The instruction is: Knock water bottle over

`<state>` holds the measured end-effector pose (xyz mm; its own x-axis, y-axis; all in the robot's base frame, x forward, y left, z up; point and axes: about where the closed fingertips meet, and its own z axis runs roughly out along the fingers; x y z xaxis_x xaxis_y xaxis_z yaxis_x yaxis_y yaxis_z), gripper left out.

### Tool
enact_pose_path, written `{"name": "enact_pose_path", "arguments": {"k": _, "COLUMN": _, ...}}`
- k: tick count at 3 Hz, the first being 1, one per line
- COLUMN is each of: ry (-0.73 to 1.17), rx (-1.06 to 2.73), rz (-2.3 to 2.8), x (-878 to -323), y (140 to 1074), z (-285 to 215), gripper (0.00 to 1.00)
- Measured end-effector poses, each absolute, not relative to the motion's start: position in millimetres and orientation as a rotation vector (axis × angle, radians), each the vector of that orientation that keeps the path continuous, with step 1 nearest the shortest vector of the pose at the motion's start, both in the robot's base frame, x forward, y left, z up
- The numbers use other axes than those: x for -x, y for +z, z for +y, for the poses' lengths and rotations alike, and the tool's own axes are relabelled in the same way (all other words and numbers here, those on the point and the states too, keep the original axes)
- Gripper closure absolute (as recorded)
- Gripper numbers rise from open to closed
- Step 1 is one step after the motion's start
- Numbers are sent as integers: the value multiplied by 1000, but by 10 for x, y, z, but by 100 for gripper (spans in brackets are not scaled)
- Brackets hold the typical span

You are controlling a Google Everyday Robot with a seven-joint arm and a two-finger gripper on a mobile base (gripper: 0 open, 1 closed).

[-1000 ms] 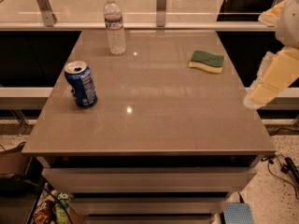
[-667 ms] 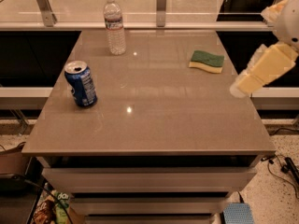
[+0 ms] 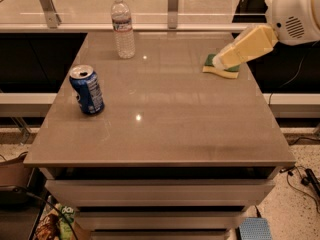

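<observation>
The water bottle [image 3: 122, 27], clear ribbed plastic with a white cap and a pale label band, stands upright at the far left of the grey table [image 3: 160, 134]. My gripper [image 3: 220, 61], pale yellow on a white arm, reaches in from the upper right and hovers over the far right of the table, above the sponge. It is well to the right of the bottle and does not touch it.
A blue soda can [image 3: 87, 90] stands upright near the table's left edge. A green and yellow sponge [image 3: 221, 69] lies at the far right, partly under the gripper. Metal rail posts [image 3: 172, 4] stand behind the table. Drawers sit below the tabletop.
My gripper has swung back and to the left, from beside the table's right edge to over the sponge. The bottle, can and sponge have not moved.
</observation>
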<state>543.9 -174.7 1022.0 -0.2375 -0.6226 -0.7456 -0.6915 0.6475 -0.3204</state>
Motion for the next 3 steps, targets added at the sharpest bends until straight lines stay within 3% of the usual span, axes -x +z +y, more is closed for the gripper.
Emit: {"name": "enact_pose_path", "arguments": {"k": 3, "ry": 245, "rx": 922, "rz": 1821, "x": -6356, "y": 10091, "z": -1200, "gripper": 0}}
